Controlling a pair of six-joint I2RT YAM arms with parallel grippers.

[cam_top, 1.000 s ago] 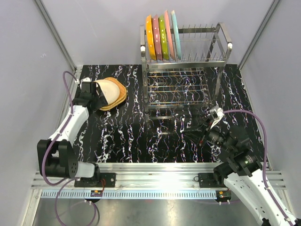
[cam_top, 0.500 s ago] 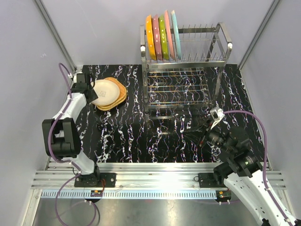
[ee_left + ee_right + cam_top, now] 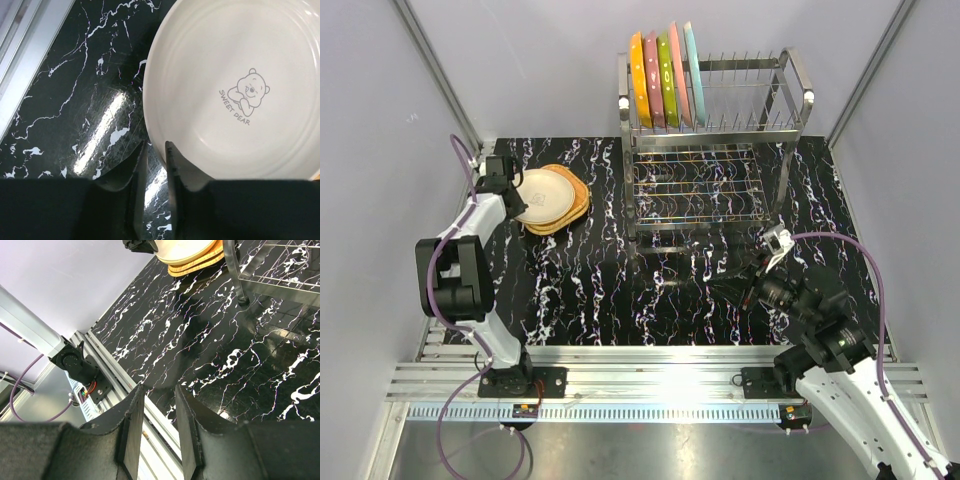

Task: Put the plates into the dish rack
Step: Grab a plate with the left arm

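Two dark fingers of the left gripper (image 3: 154, 146) stand almost together, with only a thin slit of table showing between them, and their tips sit right at the near rim of a cream plate (image 3: 235, 85). Whether that rim is pinched cannot be told from the wrist view. The plate lies flat, face up, with a small grey bear and the words SWEET DEAR printed in its well. It tops a short stack of tan plates (image 3: 572, 214) at the far left of the black marbled table (image 3: 610, 290). The right gripper (image 3: 159, 390) hangs over the table's near right part with its fingers a little apart and nothing between them, well away from the stack. Behind it the dish rack (image 3: 760, 120) stands at the far middle of the table. Five plates stand on edge among the prongs at the left end of its upper tier: an orange plate (image 3: 638, 75), a pink plate (image 3: 651, 78), a lime-green plate (image 3: 665, 78), a second pink plate (image 3: 677, 65) and a light blue plate (image 3: 692, 70). The prongs to their right hold nothing, as does the lower tier.
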